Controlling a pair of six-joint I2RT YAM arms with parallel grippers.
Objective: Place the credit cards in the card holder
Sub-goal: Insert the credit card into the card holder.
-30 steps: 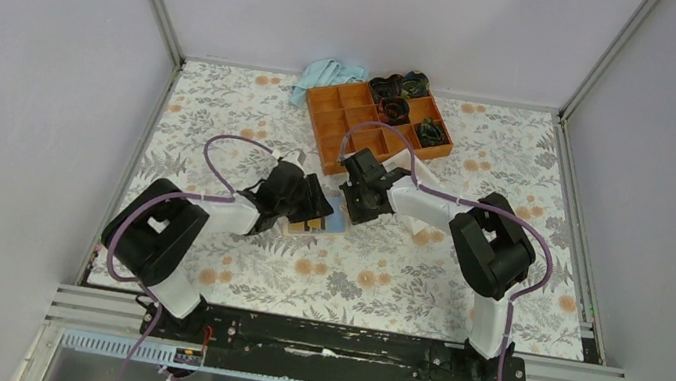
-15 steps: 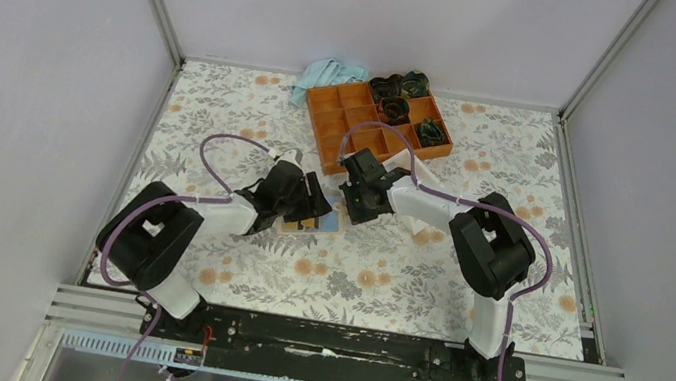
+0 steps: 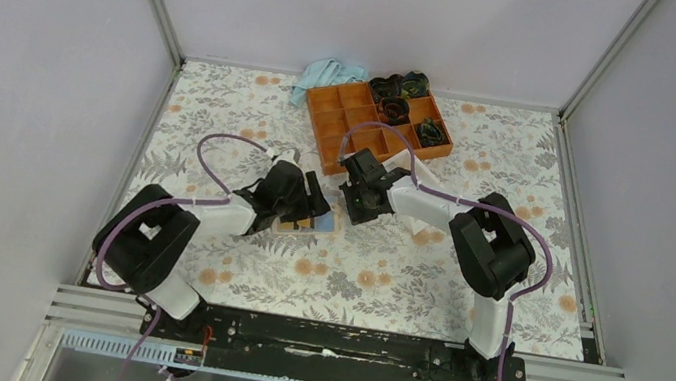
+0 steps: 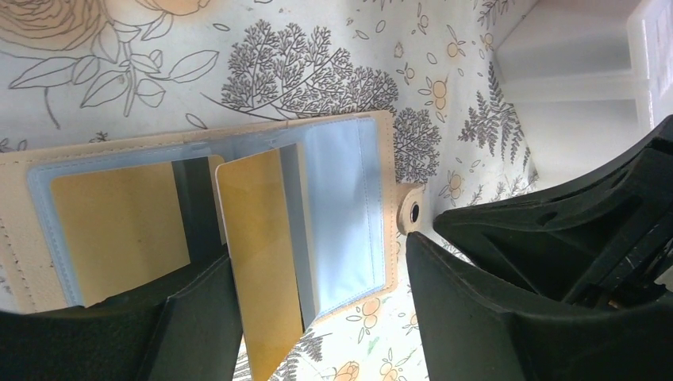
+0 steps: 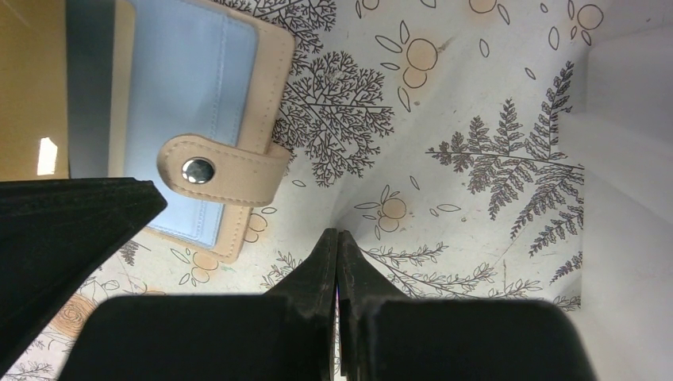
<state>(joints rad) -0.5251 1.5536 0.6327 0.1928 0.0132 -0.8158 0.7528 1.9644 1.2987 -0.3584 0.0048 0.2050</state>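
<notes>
Since a second ago my left gripper [image 4: 317,270] has spread, released, over the open card holder [image 4: 254,230]; a light blue sleeve shows by its tab [image 5: 218,171] — just beyond the tab the right gripper [image 5: 337,238] sits clenched, empty. Next I'd seek another card.

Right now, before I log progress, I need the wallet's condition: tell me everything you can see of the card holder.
The card holder lies opened out on the floral tablecloth. Its outside is tan and leather-like. Inside are light blue sleeves and yellowish-brown panels, with one leaf seemingly raised at the middle. Its closure tab, with a metal snap, lies across one short edge. The open left end effector straddles it; contact is unclear. The shut right end effector sits beside the tab, apart.
</notes>
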